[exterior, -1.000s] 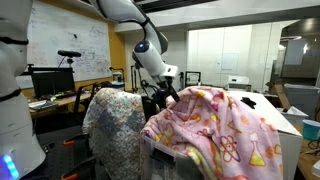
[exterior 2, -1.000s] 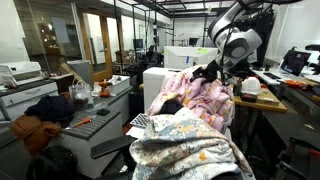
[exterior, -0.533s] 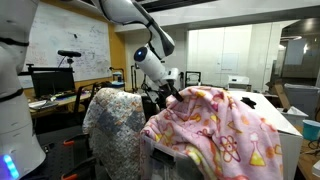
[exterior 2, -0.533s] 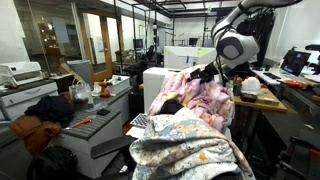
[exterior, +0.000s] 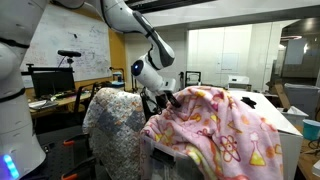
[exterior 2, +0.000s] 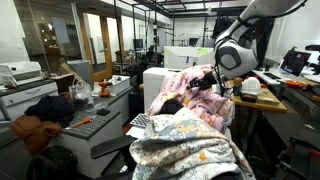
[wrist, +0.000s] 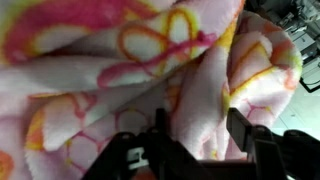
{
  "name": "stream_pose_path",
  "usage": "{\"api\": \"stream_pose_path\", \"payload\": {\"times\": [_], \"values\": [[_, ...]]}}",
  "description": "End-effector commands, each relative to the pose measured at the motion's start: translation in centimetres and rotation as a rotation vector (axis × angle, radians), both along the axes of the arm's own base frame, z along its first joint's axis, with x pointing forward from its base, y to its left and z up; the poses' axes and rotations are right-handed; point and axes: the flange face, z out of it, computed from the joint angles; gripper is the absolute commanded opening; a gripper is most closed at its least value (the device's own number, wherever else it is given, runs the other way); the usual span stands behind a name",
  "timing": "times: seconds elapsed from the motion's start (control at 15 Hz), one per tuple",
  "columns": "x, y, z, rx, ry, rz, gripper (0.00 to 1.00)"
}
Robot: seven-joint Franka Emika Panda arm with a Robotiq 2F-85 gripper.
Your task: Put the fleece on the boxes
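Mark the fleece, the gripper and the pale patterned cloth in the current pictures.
fleece [exterior: 228, 128]: in an exterior view, on the middle of its pink printed drape.
gripper [wrist: 195, 148]: in the wrist view, midway between its dark fingertips.
pale patterned cloth [exterior: 112, 122]: in an exterior view, on the middle of its hanging front.

Your soft pink fleece blanket [exterior: 225, 130] shows yellow, white and red shapes; the pale draped cloth [exterior: 112, 125] is finely speckled.

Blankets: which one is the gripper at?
The pink fleece with yellow shapes; the gripper is at its upper edge. The pale patterned cloth beside it is untouched.
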Motion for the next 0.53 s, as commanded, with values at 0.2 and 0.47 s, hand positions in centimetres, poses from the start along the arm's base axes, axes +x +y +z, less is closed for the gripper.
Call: {"api": "stream_pose_path", "payload": {"times": [0.2,0.47], "values": [[-0.7,0.6,-0.7,-0.063,-0.008,0.023,0.14],[-1.0,1.4,0.1,-0.050,0.013,0.040,0.00]]}}
